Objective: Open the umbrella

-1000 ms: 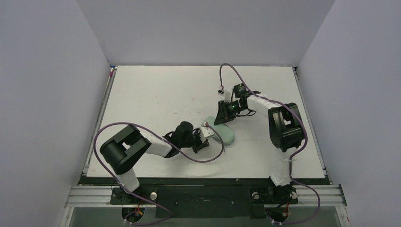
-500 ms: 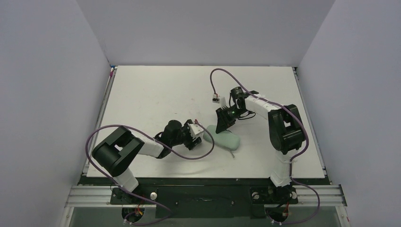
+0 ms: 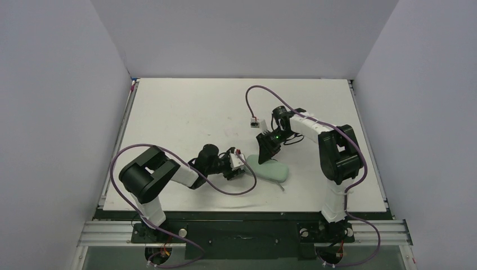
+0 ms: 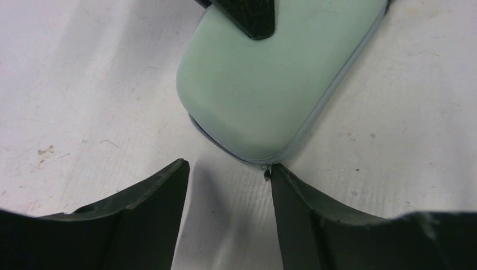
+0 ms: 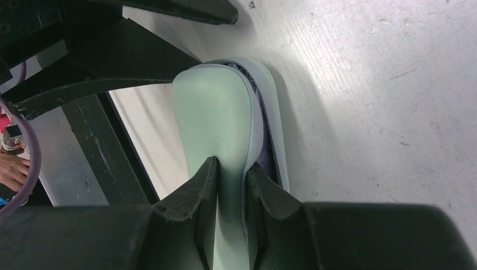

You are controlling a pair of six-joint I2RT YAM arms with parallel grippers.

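Note:
A mint-green oval zip case lies on the white table, near the front middle. The umbrella is hidden. My right gripper comes down on the case's far end and is shut on its upper shell, one finger on either side of the fabric at the right gripper. The zip gapes slightly beside that grip. My left gripper rests low on the table, just left of the case. In the left wrist view the left gripper is open, bare table between its fingers, its right fingertip by the case's rounded end.
The left arm's purple cable loops above the table just in front of my left gripper. The right arm's cable arches over the table's middle with a white connector. Grey walls stand on three sides; a black rail runs along the near edge.
My left gripper has gone from shut to open and drawn back a little to the left of the case. The right gripper and the case have shifted nearer the front edge.

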